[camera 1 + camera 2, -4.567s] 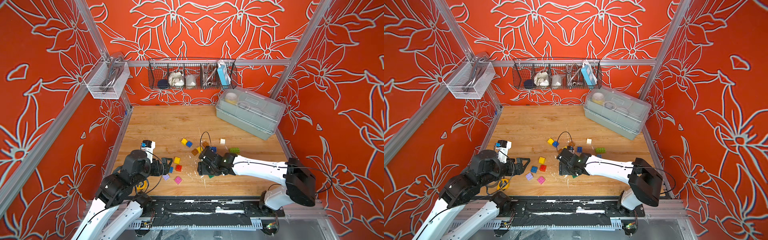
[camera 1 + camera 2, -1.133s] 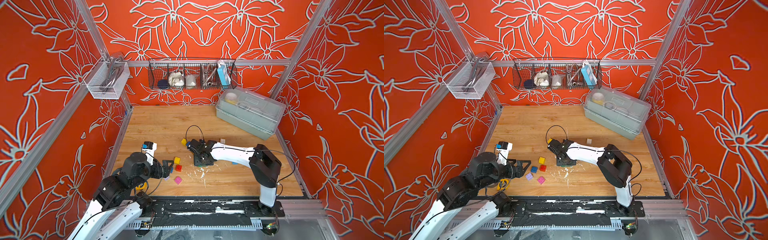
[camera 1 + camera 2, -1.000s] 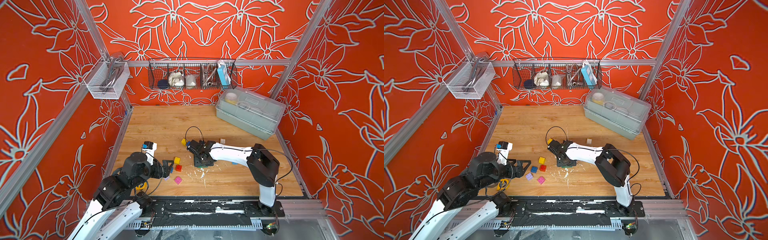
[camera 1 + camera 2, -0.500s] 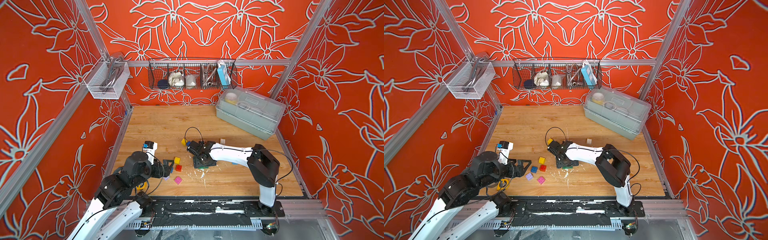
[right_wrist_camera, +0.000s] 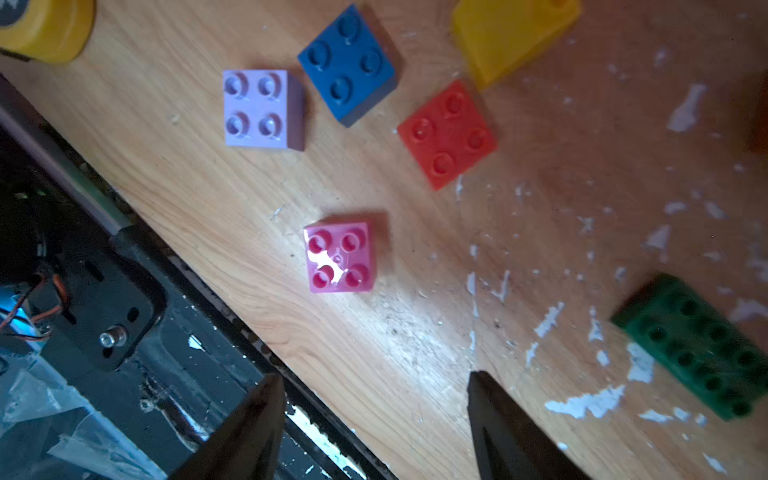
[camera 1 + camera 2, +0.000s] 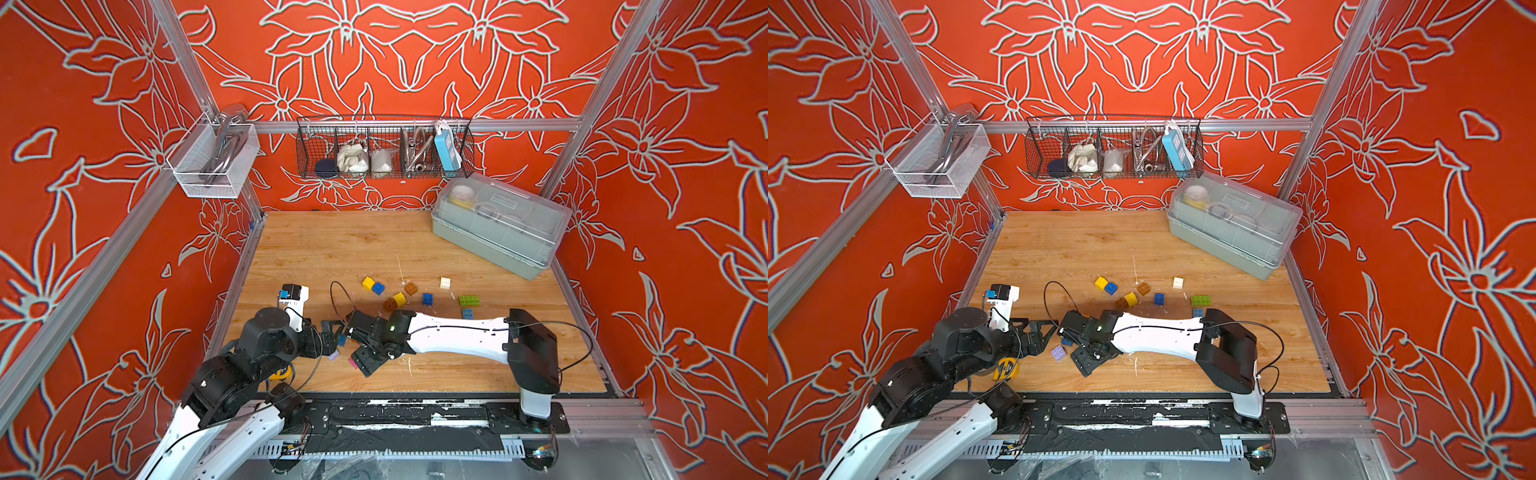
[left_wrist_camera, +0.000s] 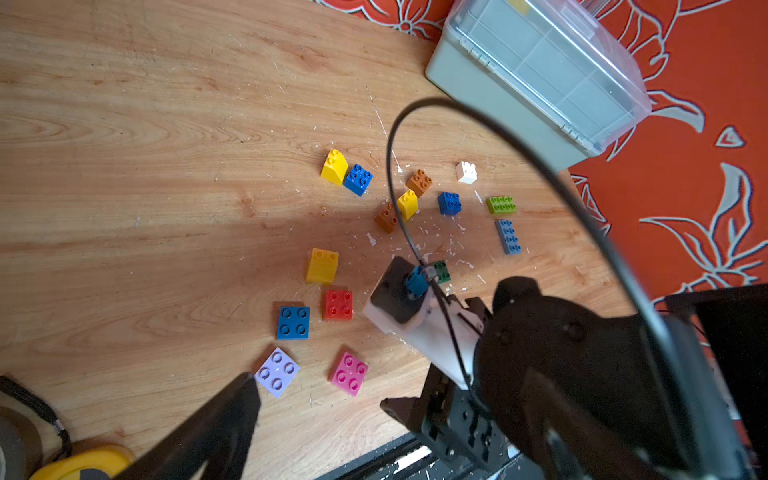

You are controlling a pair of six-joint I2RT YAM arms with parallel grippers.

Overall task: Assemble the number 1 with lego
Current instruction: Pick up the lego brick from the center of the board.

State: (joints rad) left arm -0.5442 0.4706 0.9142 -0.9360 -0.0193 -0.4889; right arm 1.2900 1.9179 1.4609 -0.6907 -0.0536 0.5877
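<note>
Closing our empty, part-open right gripper (image 5: pixel 374 376) off-centre could skid the pink brick (image 5: pixel 338 257) over the surface (image 6: pixel 457 374) edge, lower middle in a top view. Our left gripper (image 6: pixel 1047 337), wide and empty, crowds close enough to collide.

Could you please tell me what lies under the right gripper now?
The right gripper hangs open over bare table with white flecks; the pink brick lies just ahead, untouched. In both top views the gripper covers most of that brick.
</note>
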